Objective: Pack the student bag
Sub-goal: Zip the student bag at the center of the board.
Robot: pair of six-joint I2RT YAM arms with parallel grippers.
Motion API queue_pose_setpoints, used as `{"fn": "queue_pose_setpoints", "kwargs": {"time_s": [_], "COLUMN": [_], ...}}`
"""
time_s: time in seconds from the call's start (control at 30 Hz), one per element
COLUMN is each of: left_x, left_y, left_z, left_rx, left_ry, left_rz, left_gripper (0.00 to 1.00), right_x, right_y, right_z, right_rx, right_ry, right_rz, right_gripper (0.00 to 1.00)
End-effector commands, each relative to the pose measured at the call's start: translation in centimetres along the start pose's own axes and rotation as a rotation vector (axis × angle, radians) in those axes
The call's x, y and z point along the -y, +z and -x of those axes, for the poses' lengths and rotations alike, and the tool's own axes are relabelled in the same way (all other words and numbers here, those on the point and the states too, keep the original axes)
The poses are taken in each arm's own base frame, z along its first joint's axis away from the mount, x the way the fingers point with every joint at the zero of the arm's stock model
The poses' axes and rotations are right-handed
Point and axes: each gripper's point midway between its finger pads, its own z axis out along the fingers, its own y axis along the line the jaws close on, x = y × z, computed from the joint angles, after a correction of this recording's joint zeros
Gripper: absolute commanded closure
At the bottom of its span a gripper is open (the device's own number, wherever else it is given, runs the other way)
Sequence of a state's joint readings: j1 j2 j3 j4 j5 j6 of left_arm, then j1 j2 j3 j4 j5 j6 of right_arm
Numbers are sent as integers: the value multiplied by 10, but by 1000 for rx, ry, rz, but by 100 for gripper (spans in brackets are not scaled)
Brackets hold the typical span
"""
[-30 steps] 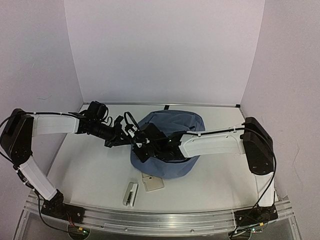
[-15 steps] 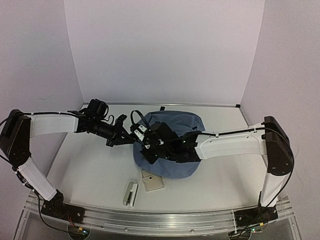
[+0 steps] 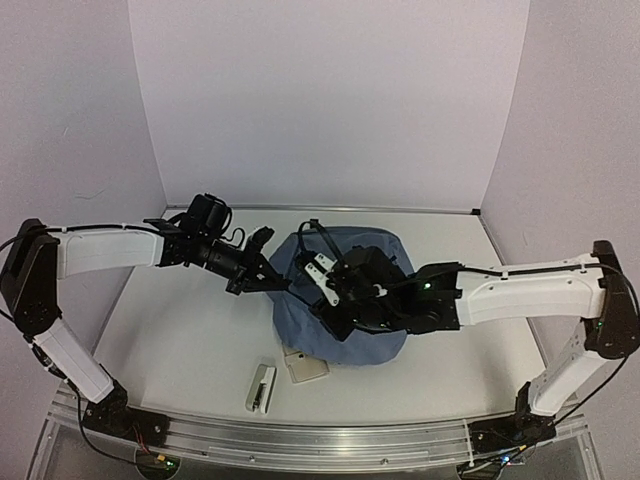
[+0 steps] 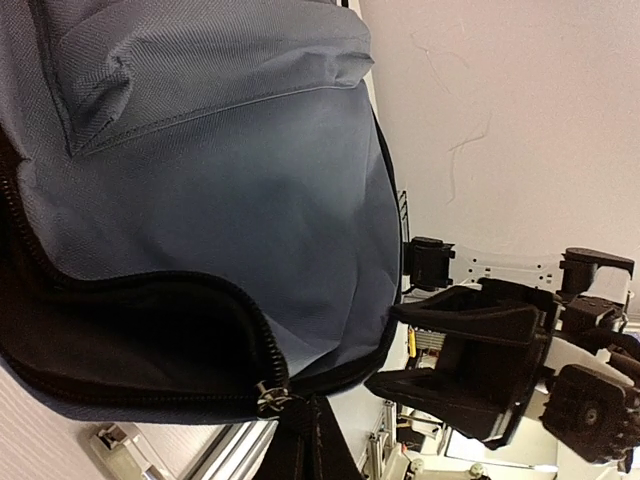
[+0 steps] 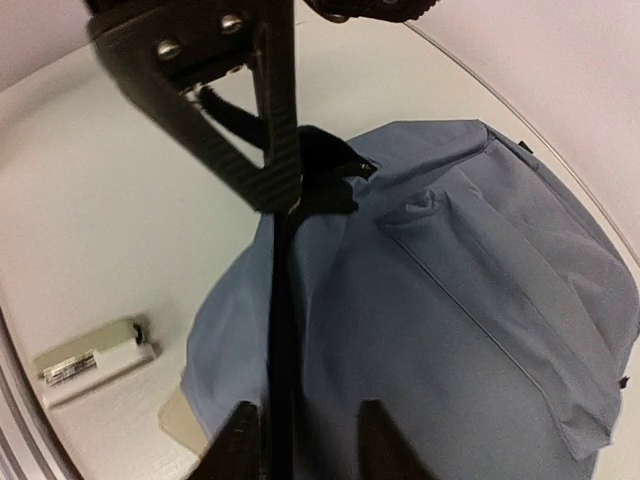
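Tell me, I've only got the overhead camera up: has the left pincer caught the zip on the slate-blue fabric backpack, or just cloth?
Observer: The zip, it seems. The left wrist view shows a silver zip slider on the slate-blue fabric backpack. Its black pull tab runs down into the shut left pincer.
Operator: Is the zip open at all?
Observer: Partly. In that same view the black zip track gapes, with dark interior showing below it.
Operator: And the right pincer?
Observer: The right wrist view shows the right pincer open above the backpack, holding nothing.
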State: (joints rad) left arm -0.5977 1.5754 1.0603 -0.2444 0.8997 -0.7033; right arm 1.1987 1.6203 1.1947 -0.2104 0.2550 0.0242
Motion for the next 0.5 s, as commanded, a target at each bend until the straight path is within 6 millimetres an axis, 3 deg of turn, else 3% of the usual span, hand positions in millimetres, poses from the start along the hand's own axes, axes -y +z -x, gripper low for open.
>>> {"fn": "queue_pose_setpoints", "kwargs": {"time_s": [0.0, 0.1, 0.17, 0.23, 0.33, 0.47], "left_x": [20, 15, 19, 24, 19, 17], "left_y": [-11, -5, 6, 20, 32, 35], "left_z": [16, 1, -8, -21, -28, -32], "left_rx": [135, 143, 143, 119, 106, 108], "left_ry": [104, 75, 73, 76, 64, 60], "left_rz": [21, 24, 5, 2, 28, 42], "left_gripper": [100, 100, 100, 100, 100, 100], "right_x": [12, 21, 37, 61, 80, 101], "right_y": [-41, -56, -65, -83, -104, -121], "right_z": [13, 17, 15, 9, -9, -53], "right_rx": [64, 116, 145, 196, 256, 247], "right_ry": [183, 299, 421, 633, 924, 1138], "right_rz": [3, -7, -70, -152, -169, -206], "right_gripper": [48, 40, 37, 25, 11, 8]}}
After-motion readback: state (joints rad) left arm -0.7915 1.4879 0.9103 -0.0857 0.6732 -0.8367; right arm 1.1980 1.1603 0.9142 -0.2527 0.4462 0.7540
